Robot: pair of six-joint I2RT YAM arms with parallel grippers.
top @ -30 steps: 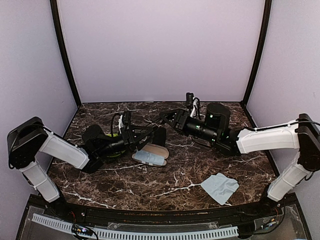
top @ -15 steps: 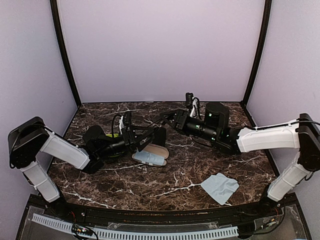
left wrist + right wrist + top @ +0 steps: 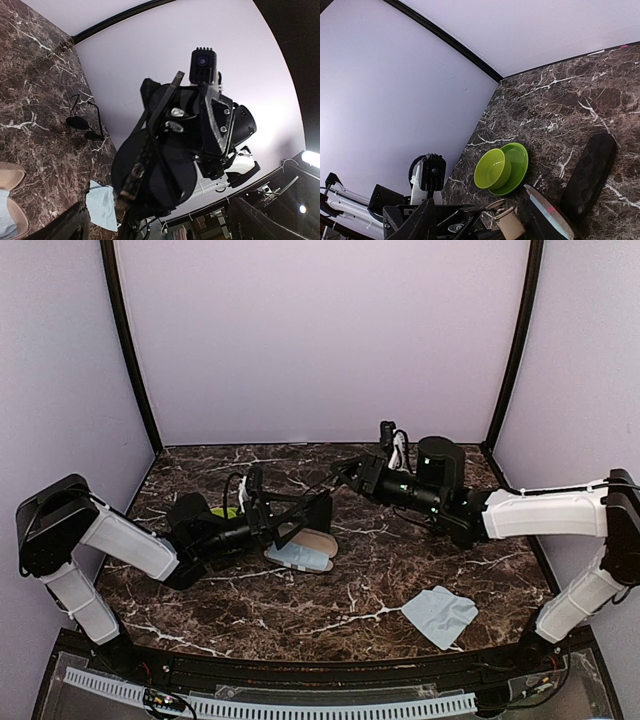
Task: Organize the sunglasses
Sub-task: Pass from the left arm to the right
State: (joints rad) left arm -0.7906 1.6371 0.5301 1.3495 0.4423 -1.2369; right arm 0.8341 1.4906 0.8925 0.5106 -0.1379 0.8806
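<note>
One pair of sunglasses (image 3: 312, 485) hangs in the air between my two grippers. In the left wrist view its dark lenses (image 3: 155, 175) fill the middle. My right gripper (image 3: 350, 472) is shut on its frame, and a nose pad shows in the right wrist view (image 3: 510, 224). My left gripper (image 3: 298, 516) is just left of the pair, its fingers (image 3: 75, 225) spread wide at the view's corners, touching nothing. The second pair, with round lenses (image 3: 85, 122), lies on the table behind.
An open case (image 3: 312, 538) with a tan lining and a light blue cloth (image 3: 296, 556) lies under the grippers, a separate black case behind it. A loose blue cloth (image 3: 440, 615) lies front right. A green bowl on a green plate (image 3: 500, 167) stands at the left.
My right gripper has moved a little to the right with the sunglasses. My left arm has hardly moved.
</note>
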